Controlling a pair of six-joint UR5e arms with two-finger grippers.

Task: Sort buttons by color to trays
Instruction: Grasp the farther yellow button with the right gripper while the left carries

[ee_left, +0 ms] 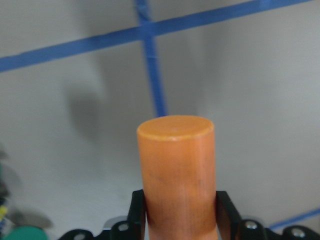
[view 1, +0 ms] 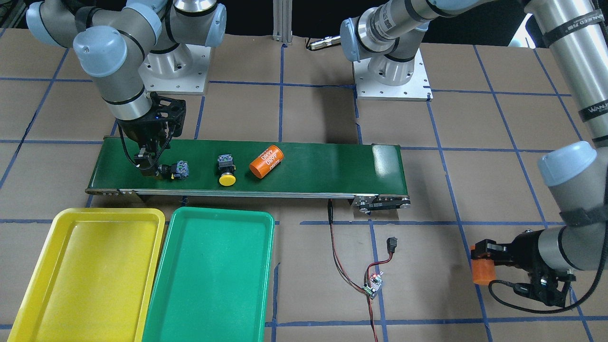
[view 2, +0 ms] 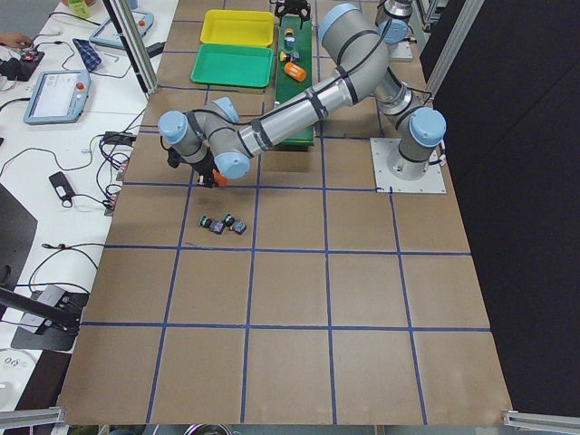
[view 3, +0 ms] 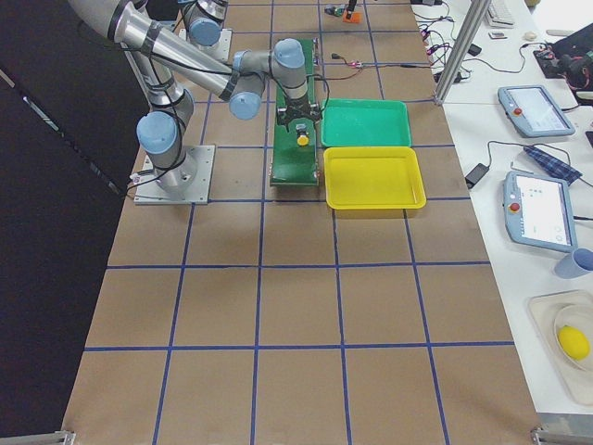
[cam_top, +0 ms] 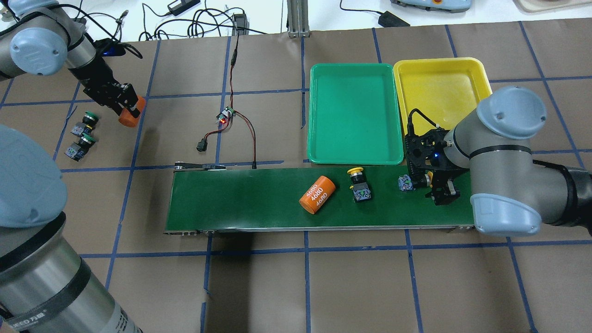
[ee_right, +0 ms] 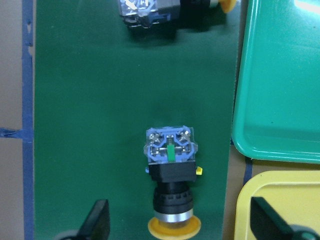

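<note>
While the left gripper (ee_left: 180, 216) clamps an orange plastic cylinder (ee_left: 175, 170), the right gripper (ee_right: 180, 216) stands spread around a yellow-capped black push-button (ee_right: 170, 167) lying at the right end of the dark-green conveyor belt (ee_right: 100, 125).

Two buttons (view 2: 214, 224) on brown table (view 2: 362, 290), near left arm's orange cylinder (view 2: 217, 179)

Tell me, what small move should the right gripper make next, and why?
Probably close the right gripper: its open fingers flank the yellow-capped button on the belt, and the yellow tray lies beside.
</note>
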